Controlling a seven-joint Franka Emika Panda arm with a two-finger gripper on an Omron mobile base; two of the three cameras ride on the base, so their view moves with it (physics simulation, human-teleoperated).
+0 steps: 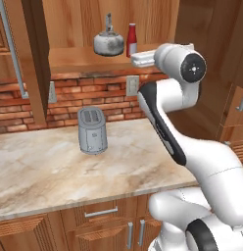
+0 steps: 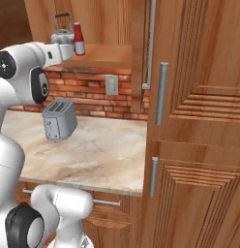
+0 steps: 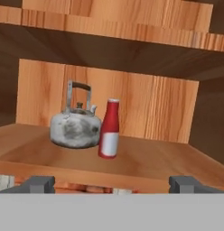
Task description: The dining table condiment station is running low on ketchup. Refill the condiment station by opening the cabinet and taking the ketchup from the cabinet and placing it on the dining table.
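Observation:
The cabinet (image 1: 79, 60) stands open, its door (image 1: 11, 49) swung out to the left. On its wooden shelf (image 3: 168, 162) the ketchup (image 3: 109, 128), a slim red bottle with a pale cap, stands upright just right of a grey kettle (image 3: 76, 128). Both also appear in the left base view, ketchup (image 1: 132, 39) and kettle (image 1: 109, 42), and the ketchup (image 2: 79, 38) in the right base view. My gripper (image 3: 113, 184) is open in front of the shelf edge, a little below the bottle and short of it, holding nothing. Its fingertips (image 3: 39, 184) are spread wide. The dining table is out of view.
A grey toaster (image 1: 92, 130) stands on the marble counter (image 1: 55, 171) below the shelf, against the brick wall (image 1: 94, 100). The other open door (image 2: 139, 53) stands edge-on to the right of the shelf. A tall wooden cabinet (image 2: 199, 121) fills the right side.

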